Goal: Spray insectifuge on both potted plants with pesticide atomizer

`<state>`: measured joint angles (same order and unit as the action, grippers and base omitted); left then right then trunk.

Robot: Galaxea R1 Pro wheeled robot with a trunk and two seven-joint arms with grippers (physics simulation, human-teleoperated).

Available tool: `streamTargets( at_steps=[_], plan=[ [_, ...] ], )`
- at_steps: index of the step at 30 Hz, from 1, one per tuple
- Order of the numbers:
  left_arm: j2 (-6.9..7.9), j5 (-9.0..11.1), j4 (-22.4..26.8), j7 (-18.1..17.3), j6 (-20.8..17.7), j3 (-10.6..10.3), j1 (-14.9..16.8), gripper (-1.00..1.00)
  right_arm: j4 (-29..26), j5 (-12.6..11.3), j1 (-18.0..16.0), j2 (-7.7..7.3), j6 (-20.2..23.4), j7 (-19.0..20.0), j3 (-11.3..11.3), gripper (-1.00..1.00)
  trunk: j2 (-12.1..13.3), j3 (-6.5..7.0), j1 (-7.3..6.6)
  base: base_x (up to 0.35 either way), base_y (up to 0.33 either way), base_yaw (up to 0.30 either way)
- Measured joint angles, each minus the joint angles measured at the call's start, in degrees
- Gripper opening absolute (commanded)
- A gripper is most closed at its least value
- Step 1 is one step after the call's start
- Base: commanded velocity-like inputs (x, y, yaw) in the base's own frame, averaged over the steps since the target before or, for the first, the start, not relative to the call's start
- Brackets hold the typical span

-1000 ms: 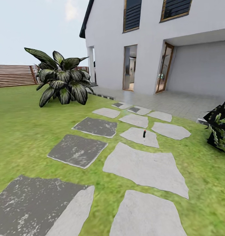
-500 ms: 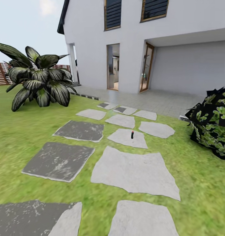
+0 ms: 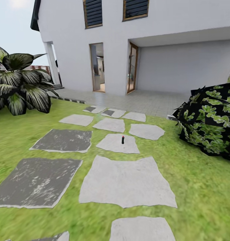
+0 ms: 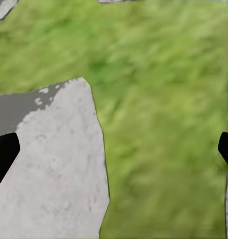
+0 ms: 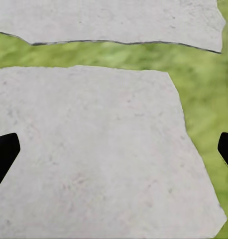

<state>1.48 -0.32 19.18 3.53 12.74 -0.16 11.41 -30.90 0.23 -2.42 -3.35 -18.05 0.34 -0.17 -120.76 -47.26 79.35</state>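
Grass and flat stones lie in front of the robot, which is on its way across the garden. The pesticide atomizer [image 3: 123,140] stands upright on one pale stepping stone [image 3: 117,144], well ahead in the head view. It looks very small from here, a slim dark body with a reddish top; its label cannot be made out.

The left end effector [image 4: 114,152] hangs over lawn [image 3: 202,187] and the edge of a stone. Its two dark fingertips [image 4: 4,152] sit at the far sides of the wrist picture, so it is spread wide and holds nothing. The right end effector [image 5: 114,152] is spread the same way, over bare pale stone.

The step in hand seems to be the approach. To do it well, the robot should probably drive along the stone path, keep the bottle near the middle of the head view, and stop when one arm can reach it. The bottle is narrow and upright, so a bump could tip it; a slow grip from the side, around the body below the spray head, seems the safest.

The stones are irregular slabs, some light grey and matt, some dark with white scratches. The grass is soft green. A plant with broad, pointed, white-streaked leaves [image 3: 19,85] stands on the left, and a dark, leafy bush [image 3: 208,124] on the right. Behind them rises a smooth white house [image 3: 168,50].
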Motion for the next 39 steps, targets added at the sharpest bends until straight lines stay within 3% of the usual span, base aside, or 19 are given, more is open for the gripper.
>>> streamTargets(
  at_steps=[9, 39],
  plan=[
    [0.01, 0.00, 0.01, 0.01, 0.00, 0.00, -0.01, 1.00, -0.07, -0.03, -0.01, 0.01, -0.04, -0.01, 0.01, 1.00, -0.01, 0.00, 0.00, 0.336, 0.072, -0.256],
    [0.00, -0.08, 0.02, -0.01, -0.01, -0.15, -0.02, 1.00, 0.01, 0.00, -0.02, 0.10, 0.00, 0.06, 0.01, 1.00, -0.01, 0.00, 0.00, 0.336, 0.011, -0.005]
  ],
)
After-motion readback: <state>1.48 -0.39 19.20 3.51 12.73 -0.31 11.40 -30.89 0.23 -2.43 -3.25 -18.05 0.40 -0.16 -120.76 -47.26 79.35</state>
